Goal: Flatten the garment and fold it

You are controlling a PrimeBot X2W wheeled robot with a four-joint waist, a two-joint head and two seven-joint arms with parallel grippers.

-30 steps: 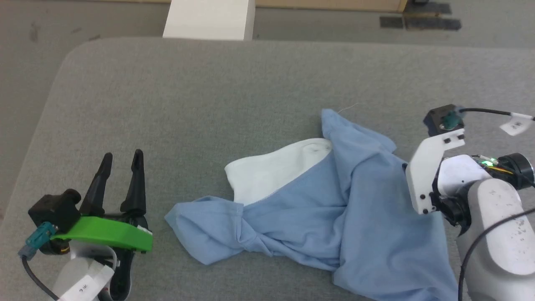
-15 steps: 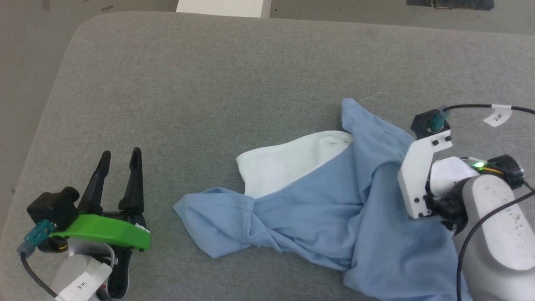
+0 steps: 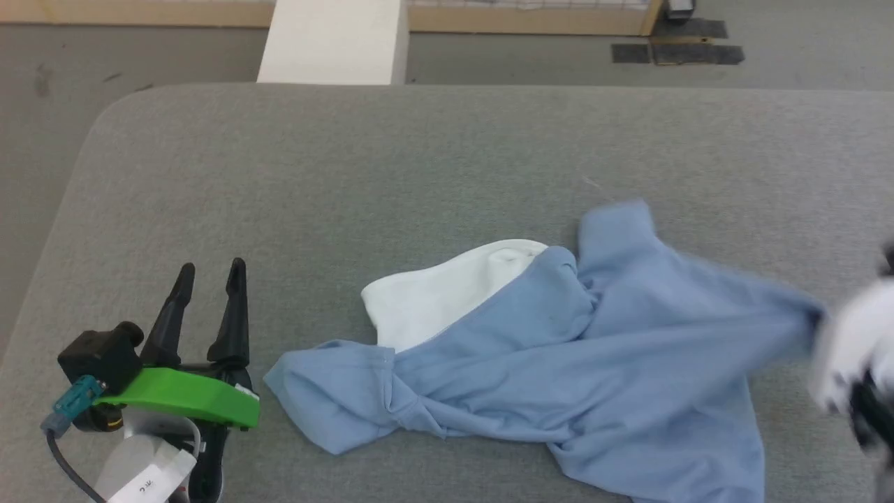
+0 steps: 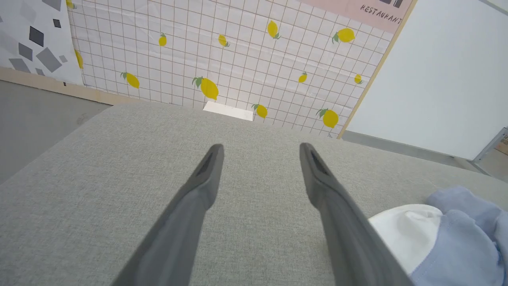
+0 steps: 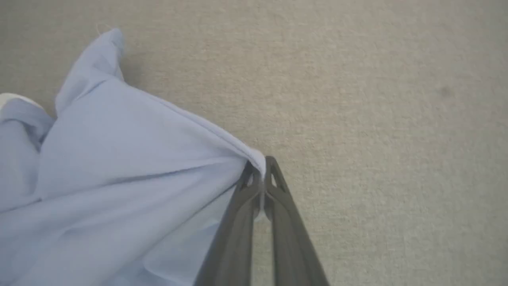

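Near left: idling with left gripper [image 3: 209, 269] spread wide over desk [image 3: 447, 154], touching nothing. Near right: pinching garment [image 3: 559, 349] edge in tightly closed right gripper [image 5: 262, 163]. Mid-desk: lying crumpled and twisted, white panel [image 3: 447, 293] half showing. Flattening barely begun, probably; folding entirely left.

Work surface: grey woven-fabric tabletop [image 3: 363, 161], with a rounded corner forward and left of the left gripper [image 3: 212, 267]. Straight past its fingertips, beyond the table's far edge, is a white block [image 3: 334, 42], then a white grid-pattern wall with yellow lemons [image 4: 222, 51]. Left of that is a panel of grey geometric shapes [image 4: 31, 43]. To the right, a wooden strip [image 4: 377, 69] edges a plain white wall [image 4: 444, 79]. Pink sign [image 4: 349, 6] up top, lettering cut off. Grey floor [image 3: 42, 105], wooden baseboard [image 3: 126, 12], black tape patches [image 3: 677, 52]. Light is even and soft.
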